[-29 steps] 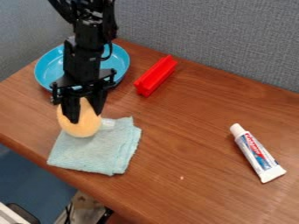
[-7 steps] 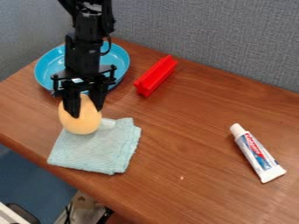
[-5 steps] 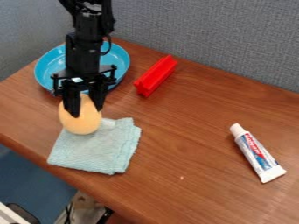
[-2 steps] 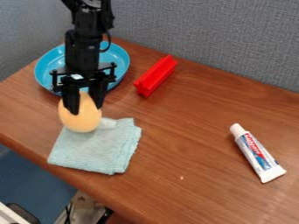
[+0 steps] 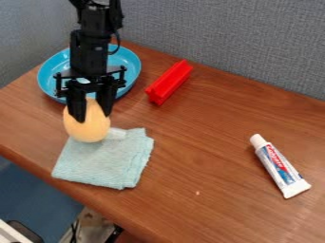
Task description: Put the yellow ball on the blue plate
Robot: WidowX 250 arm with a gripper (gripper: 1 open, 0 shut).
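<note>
A yellow ball (image 5: 86, 126) sits at the far corner of a pale teal cloth (image 5: 105, 157) on a wooden table (image 5: 216, 114). A black gripper (image 5: 89, 112) points down onto the ball, its fingers clenched around the ball's upper part. Just behind the ball, partly hidden by the arm, is a blue plate (image 5: 57, 68). A red block (image 5: 168, 81) lies to the right of the plate. Well to the ball's right, out on the open tabletop, lies a toothpaste tube (image 5: 278, 163).
</note>
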